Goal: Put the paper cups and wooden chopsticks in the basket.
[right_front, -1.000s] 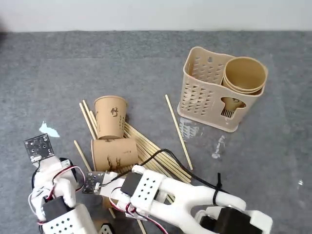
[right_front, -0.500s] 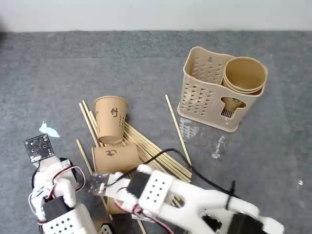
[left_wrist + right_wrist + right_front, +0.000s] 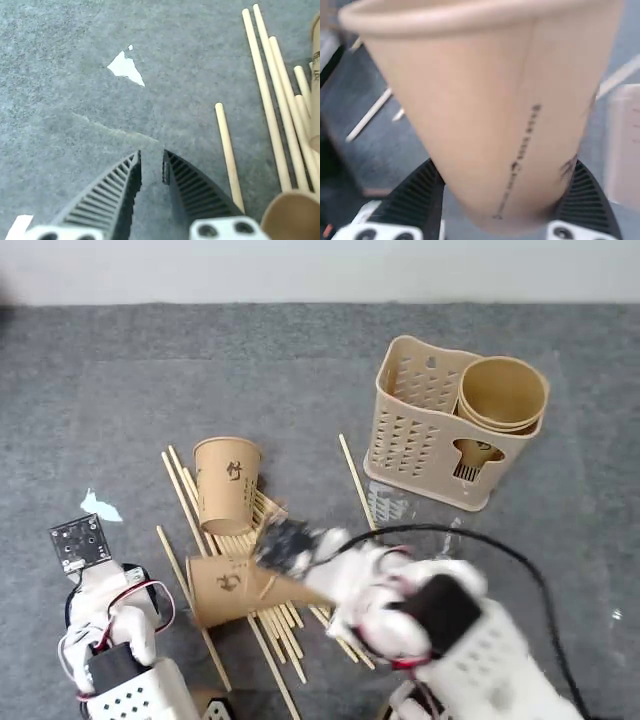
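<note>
A: We're clamping a paper cup (image 3: pixel 485 100) near its base in the right gripper (image 3: pixel 500 195). It's lying tilted low over the chopsticks (image 3: pixel 186 490), well apart from the basket (image 3: pixel 415 430).

B: The left gripper (image 3: pixel 150 167) is sitting barely parted, empty. We're suggesting: lift clear of the sticks, upright it, nest it into the stacked cups (image 3: pixel 500 390).

The basket (image 3: pixel 425 430) stands at the far right of the desk (image 3: pixel 150 370), with stacked cups (image 3: pixel 503 390) in its right compartment. Just left of it lies a single chopstick (image 3: pixel 358 490). Farther left, a cup on its side rests on the chopstick pile (image 3: pixel 283 628). Nearer, a tipped cup (image 3: pixel 225 588) sits between the right hand's (image 3: pixel 502 192) fingers, over the pile. The left hand (image 3: pixel 150 167) is at the near left corner, beside a stray chopstick (image 3: pixel 227 150).
</note>
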### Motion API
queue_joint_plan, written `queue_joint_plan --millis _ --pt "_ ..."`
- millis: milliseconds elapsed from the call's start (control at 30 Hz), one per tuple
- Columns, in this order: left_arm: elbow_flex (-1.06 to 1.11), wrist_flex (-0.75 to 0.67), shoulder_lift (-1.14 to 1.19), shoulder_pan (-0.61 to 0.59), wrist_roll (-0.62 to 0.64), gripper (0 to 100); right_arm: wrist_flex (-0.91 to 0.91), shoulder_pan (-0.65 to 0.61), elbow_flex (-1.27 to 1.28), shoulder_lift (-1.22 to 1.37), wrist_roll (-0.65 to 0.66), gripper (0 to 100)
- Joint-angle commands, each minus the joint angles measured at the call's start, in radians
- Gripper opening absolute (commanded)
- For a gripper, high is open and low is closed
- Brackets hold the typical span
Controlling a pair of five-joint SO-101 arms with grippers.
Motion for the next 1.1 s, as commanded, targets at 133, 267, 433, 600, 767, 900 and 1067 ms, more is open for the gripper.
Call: queue_joint_plan --millis 133,267,433,600,767,900,1067 --pt "-0.004 -0.015 -0.003 0.006 -0.008 8 -0.12 0.371 -0.213 0.001 0.077 24.1" --pt "-0.004 -0.015 -0.003 0.006 -0.008 8 -0.303 0.512 -0.18 0.022 0.072 24.1" --pt "-0.004 -0.015 -0.003 0.006 -0.008 8 -0.567 0.653 -0.075 0.058 0.015 24.1" --pt "-0.004 -0.015 -0.003 0.006 -0.008 8 -0.802 0.759 0.015 0.136 -0.058 24.1" --pt "-0.004 -0.015 -0.003 0.006 -0.008 8 -0.944 0.837 0.026 0.274 -0.138 24.2" --pt "-0.004 -0.015 -0.003 0.006 -0.008 8 -1.012 0.848 0.026 0.355 -0.175 24.2" --pt "-0.004 -0.015 -0.003 0.006 -0.008 8 -1.061 0.848 0.026 0.378 -0.238 24.3"
